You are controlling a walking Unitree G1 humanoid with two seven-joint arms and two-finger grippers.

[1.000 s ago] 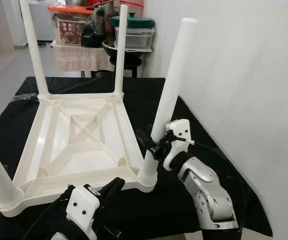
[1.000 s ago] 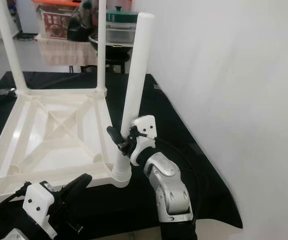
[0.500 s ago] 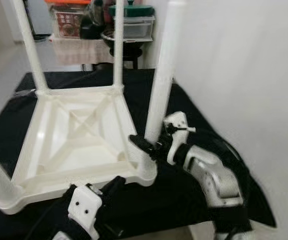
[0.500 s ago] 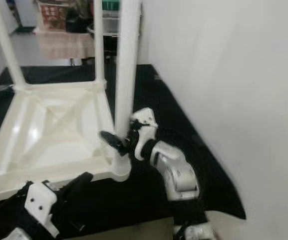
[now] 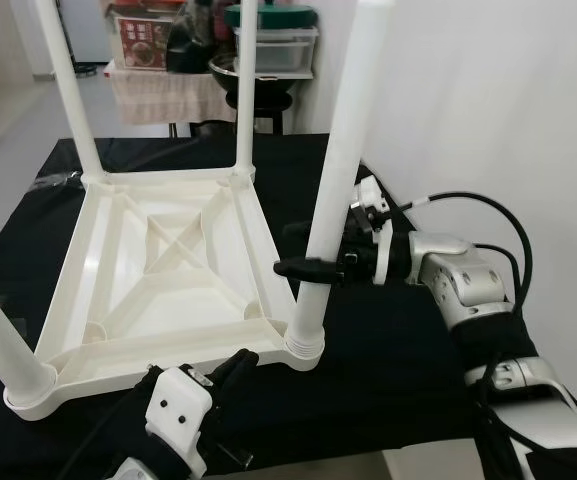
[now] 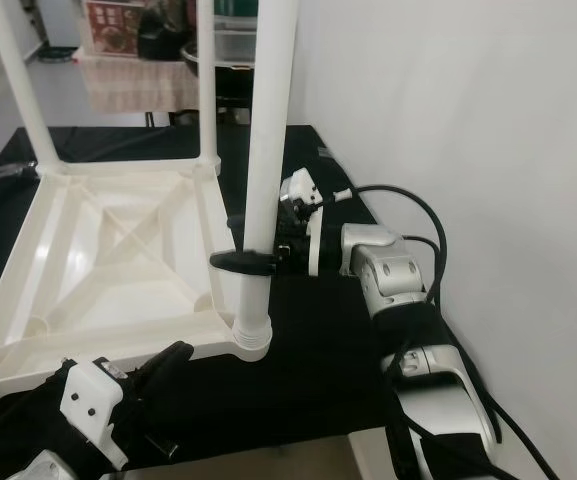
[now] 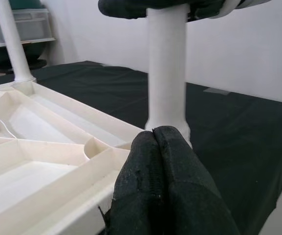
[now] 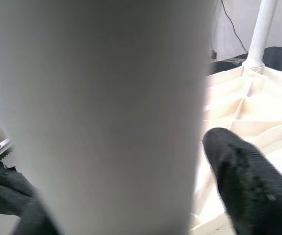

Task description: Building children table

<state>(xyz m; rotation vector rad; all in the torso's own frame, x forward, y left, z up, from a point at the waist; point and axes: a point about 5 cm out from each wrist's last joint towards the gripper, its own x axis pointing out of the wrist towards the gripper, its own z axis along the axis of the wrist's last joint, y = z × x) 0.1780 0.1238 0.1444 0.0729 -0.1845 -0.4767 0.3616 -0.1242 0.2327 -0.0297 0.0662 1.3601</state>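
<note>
Left eye view: right tool is open around corner leg near wall.

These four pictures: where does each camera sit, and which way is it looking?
Left eye, right eye: on the head, looking down at the upturned white table, with both arms in view.
Left wrist: along the left hand, shut, toward the near leg.
Right wrist: along the right hand, hard against that leg.
All four share that leg, which the right hand's open fingers surround.

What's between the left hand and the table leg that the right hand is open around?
Only the near rim of the upturned table. The left hand rests against it, short of the leg between the right hand's open fingers, in the left eye view.
</note>
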